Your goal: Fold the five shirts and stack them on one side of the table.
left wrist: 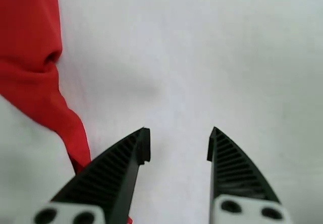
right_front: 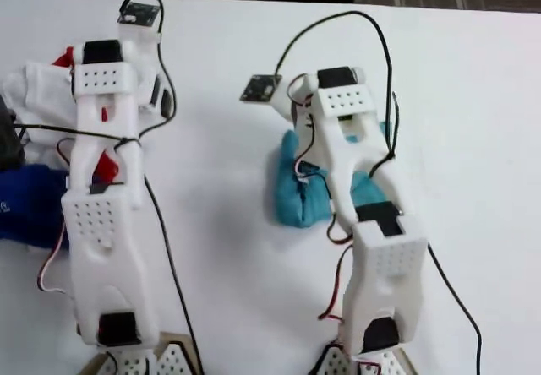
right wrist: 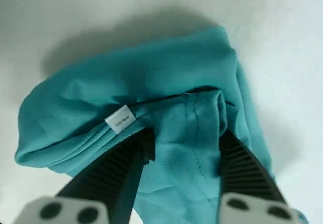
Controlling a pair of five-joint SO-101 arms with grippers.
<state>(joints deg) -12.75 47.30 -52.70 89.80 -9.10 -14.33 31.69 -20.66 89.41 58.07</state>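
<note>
A crumpled teal shirt (right_front: pixel 296 193) lies at mid-table under the right arm (right_front: pixel 342 105). My right gripper (right wrist: pixel 184 146) is open and pressed down on the teal shirt (right wrist: pixel 151 82), with a raised fold near the collar label between its jaws. At the left edge lies a pile with a white shirt (right_front: pixel 38 92), a red shirt (right_front: pixel 106 165) and a dark blue shirt (right_front: pixel 30 202). The left arm (right_front: pixel 101 79) stands over this pile. My left gripper (left wrist: pixel 179 146) is open above a white surface, and the red shirt (left wrist: pixel 30 57) lies just beside one fingertip.
Black cables (right_front: pixel 169 257) run along both arms and across the white table (right_front: pixel 473 96). A dark object (right_front: pixel 7 138) sits at the left edge by the pile. The table's right side and far strip are bare.
</note>
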